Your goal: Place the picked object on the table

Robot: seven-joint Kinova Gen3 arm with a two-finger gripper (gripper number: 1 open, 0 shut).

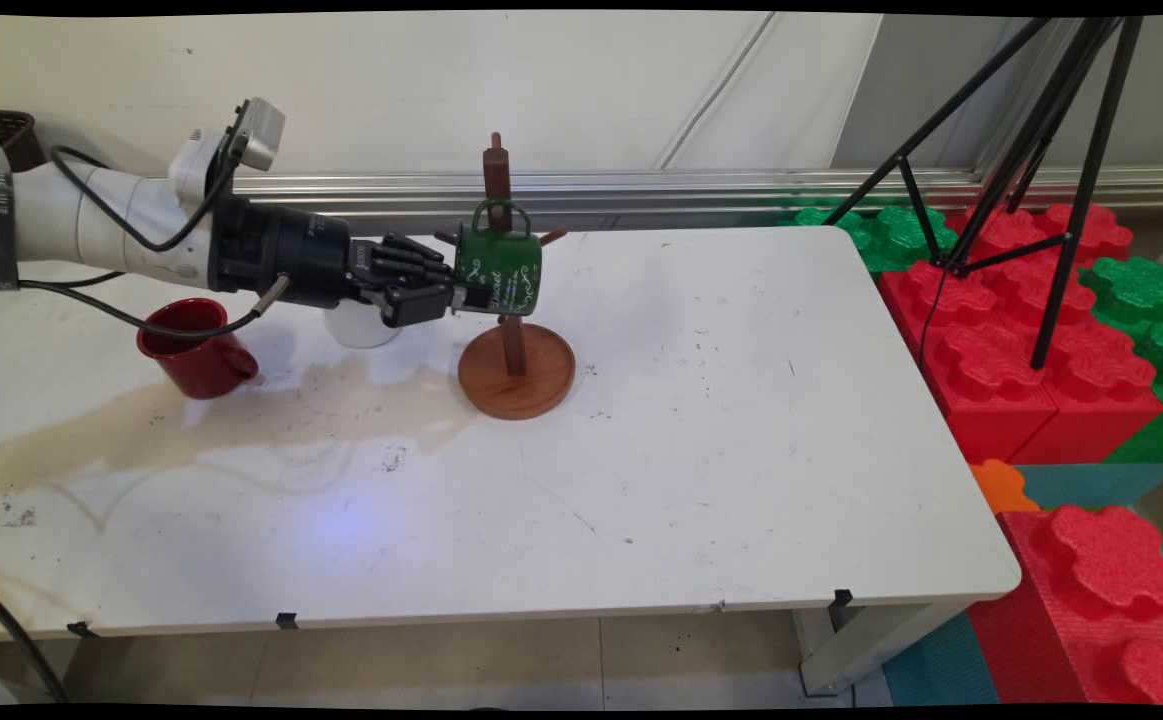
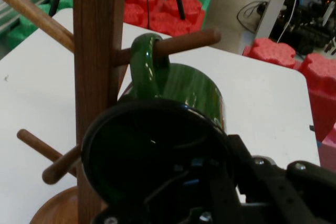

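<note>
A green mug [image 1: 501, 270] hangs sideways by its handle [image 2: 149, 59] on a peg [image 2: 189, 39] of the wooden mug tree [image 1: 513, 372]. My gripper [image 1: 463, 296] reaches in level from the left and is shut on the mug's rim. In the hand view the mug's dark opening [image 2: 152, 156] faces me, with my gripper [image 2: 224, 148] on its right rim. The tree's post [image 2: 97, 51] stands just to the mug's left, and the handle loops over the peg.
A red mug [image 1: 196, 350] stands on the white table [image 1: 741, 450] at the left, and a white cup [image 1: 361, 330] sits partly hidden under my hand. A black tripod [image 1: 1031, 150] and red and green foam blocks [image 1: 1021, 330] stand off the table's right side.
</note>
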